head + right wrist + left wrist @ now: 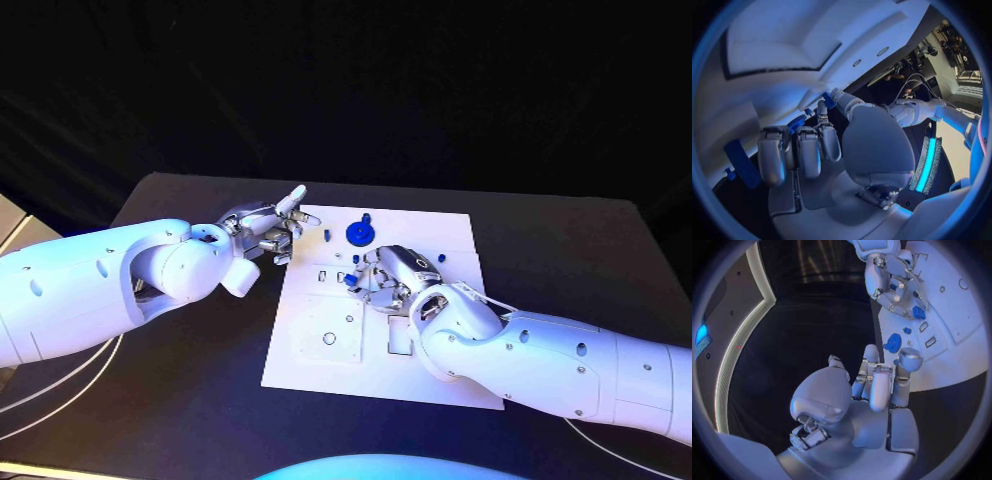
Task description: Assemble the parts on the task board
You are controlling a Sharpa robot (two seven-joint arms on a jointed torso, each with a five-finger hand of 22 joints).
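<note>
The white task board (325, 345) lies in the middle of the black table. A round blue part (359, 233) sits near its far edge, and small blue parts (352, 277) stand near its middle. My right hand (392, 277) is low over the board with bent fingers, its fingertips right at those small parts. In the right wrist view, blue pieces (797, 122) lie just beyond the fingers (798, 150); whether one is held stays hidden. My left hand (267, 232) hovers at the board's far left edge, fingers loosely bent, one stretched out, holding nothing. The left wrist view has the round part (892, 342) just beyond it.
Several slots and holes (400, 347) mark the near half of the board. Black table (577, 250) surrounds the board on all sides. My left forearm (101, 285) lies over the table's left side, my right forearm (562, 360) over the near right.
</note>
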